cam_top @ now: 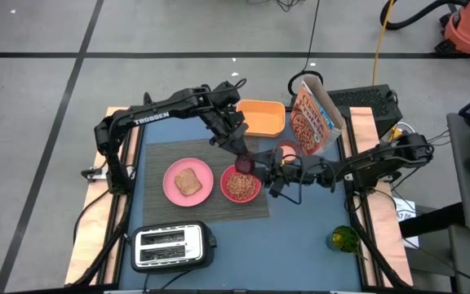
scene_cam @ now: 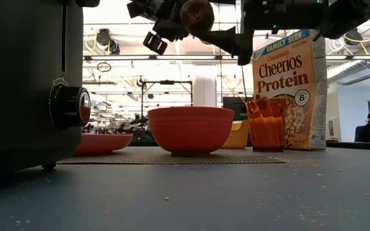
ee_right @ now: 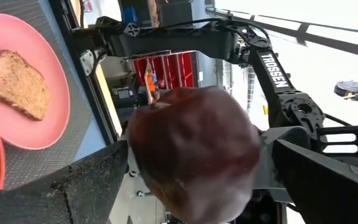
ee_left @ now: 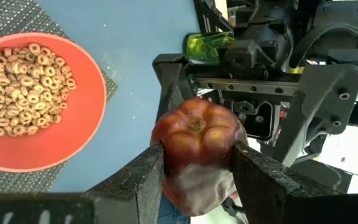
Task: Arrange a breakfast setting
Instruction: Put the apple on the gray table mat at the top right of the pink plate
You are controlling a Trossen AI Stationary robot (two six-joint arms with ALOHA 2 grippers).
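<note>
The small dark red fruit (cam_top: 245,165) is up in the air above the far edge of the pink bowl (cam_top: 240,186), which holds cereal rings on the grey placemat (cam_top: 157,155). My left gripper (ee_left: 197,152) is shut on the fruit. My right gripper (ee_right: 197,155) is open, level with the fruit, one finger on either side; whether they touch it I cannot tell. The brown toast (cam_top: 188,181) lies on the flat pink plate (cam_top: 174,171), left of the bowl on the mat. The gold spoon is not in view. My left gripper pinches the fruit by two opposite sides (ee_left: 166,149) between its two fingers (ee_left: 148,177), the fruit's dimpled end (ee_left: 196,124) facing back toward the wrist. The fingers come slanting down from the table's far left. The fruit is lifted clear, high above the bowl in the low view (scene_cam: 196,16).
An orange tray (cam_top: 261,118) and a cereal box (cam_top: 312,118) stand at the far edge, with an orange cup (cam_top: 286,153) just behind my right gripper. The black-and-silver toaster (cam_top: 172,246) stands at the near edge. A green thing (cam_top: 343,238) lies at the near right.
</note>
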